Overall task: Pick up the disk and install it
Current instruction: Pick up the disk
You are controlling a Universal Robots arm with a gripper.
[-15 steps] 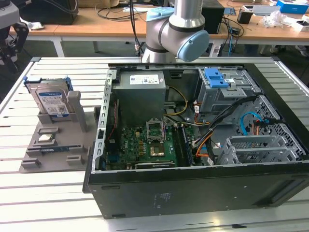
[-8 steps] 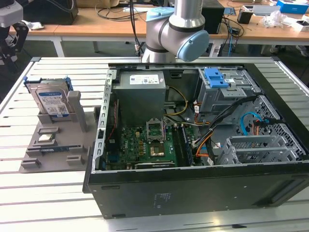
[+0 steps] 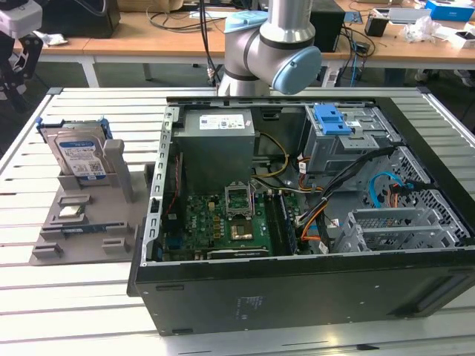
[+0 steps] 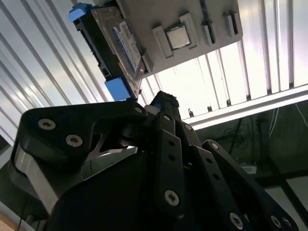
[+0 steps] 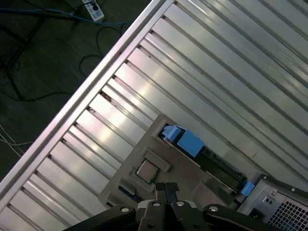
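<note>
**Disk still in its holder; pickup and fitting both outstanding**

At the exterior view's left, the disk stands on edge in the grey holder, untouched. In the second wrist view the gripper hangs near the disk but clear of it, its fingers closed together on nothing. Further right sits the open computer case with its drive cage. In my judgement, no step is complete.

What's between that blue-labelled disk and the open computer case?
In the exterior view: the holder's grey upright tab beside the disk, then its grey base plate, reaching almost up to the computer case.
</note>
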